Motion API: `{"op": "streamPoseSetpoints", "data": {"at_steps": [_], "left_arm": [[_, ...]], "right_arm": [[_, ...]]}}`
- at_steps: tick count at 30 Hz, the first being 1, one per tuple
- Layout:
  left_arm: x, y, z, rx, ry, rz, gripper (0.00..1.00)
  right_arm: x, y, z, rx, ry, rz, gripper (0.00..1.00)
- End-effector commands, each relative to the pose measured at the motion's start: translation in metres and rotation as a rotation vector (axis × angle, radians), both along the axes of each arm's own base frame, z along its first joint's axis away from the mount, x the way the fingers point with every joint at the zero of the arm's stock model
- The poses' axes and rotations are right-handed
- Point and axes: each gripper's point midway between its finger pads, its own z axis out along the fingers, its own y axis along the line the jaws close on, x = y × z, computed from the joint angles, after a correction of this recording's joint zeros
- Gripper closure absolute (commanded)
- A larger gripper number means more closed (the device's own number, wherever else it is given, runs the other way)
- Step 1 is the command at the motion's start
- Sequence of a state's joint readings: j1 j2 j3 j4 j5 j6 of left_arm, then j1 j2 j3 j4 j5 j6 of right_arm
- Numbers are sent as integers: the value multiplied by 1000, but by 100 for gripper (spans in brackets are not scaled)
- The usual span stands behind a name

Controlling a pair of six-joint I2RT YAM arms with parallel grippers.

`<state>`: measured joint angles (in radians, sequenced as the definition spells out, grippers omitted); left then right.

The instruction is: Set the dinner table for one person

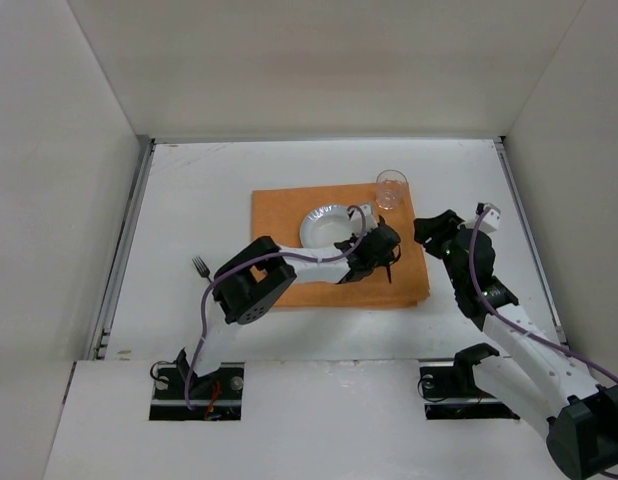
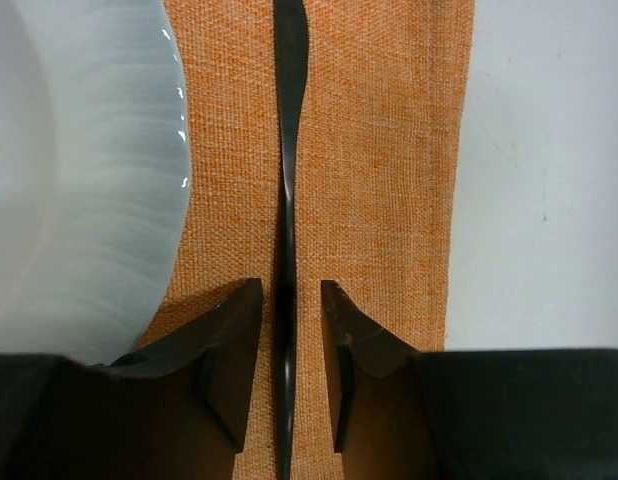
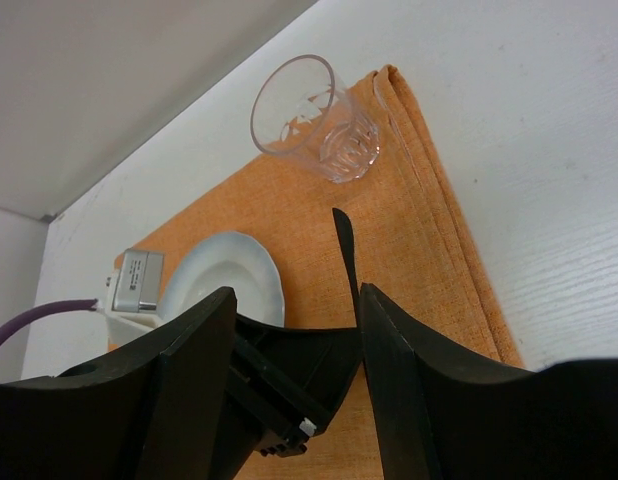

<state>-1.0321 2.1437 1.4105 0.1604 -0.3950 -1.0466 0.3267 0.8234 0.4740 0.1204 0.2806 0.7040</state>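
Two arms rise from the near edge of the worktop (image 1: 189, 190), a large, flat, matte white surface, roughly square, that carries the place setting. The left arm (image 1: 251, 285) bends inward over the setting, a purple cable looping along it. The right arm (image 1: 509, 330) leans toward the right edge of the mat.

A small fork (image 1: 200, 266) lies on bare worktop to the left of the placemat (image 1: 279, 210), close to the left arm's elbow. The placemat is a rectangle of coarse woven orange cloth, lying flat.

The left fingers (image 2: 229, 350), black and wedge-shaped, stand a little apart just above the mat. They straddle a slim black knife (image 2: 287, 150) that lies lengthwise on the cloth, and a narrow gap shows on each side of it, so they do not clamp it. Just left of the knife sits a round white plate (image 2: 89, 180) with a glossy, faintly ribbed rim.

The right fingers (image 3: 399, 370) are spread wide with nothing between them, hanging near the mat's right edge and pointed toward the knife.

Farther back, a clear, faceted glass (image 1: 391, 188) stands upright on the mat's far right corner.

Plain white walls (image 1: 319, 70) close in the worktop on the left, right and far sides.
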Motion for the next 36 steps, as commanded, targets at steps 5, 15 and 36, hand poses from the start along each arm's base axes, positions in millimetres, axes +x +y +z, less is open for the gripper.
{"op": "streamPoseSetpoints", "data": {"at_steps": [5, 15, 36], "left_arm": [[-6, 2, 121, -65, -215, -31, 69], [-32, 178, 170, 101, -376, 173, 69], [-117, 432, 2, 417, 171, 602, 65]], "right_arm": [[0, -3, 16, 27, -66, -9, 41], [3, 5, 14, 18, -48, 16, 77], [5, 37, 13, 11, -64, 127, 55]]}}
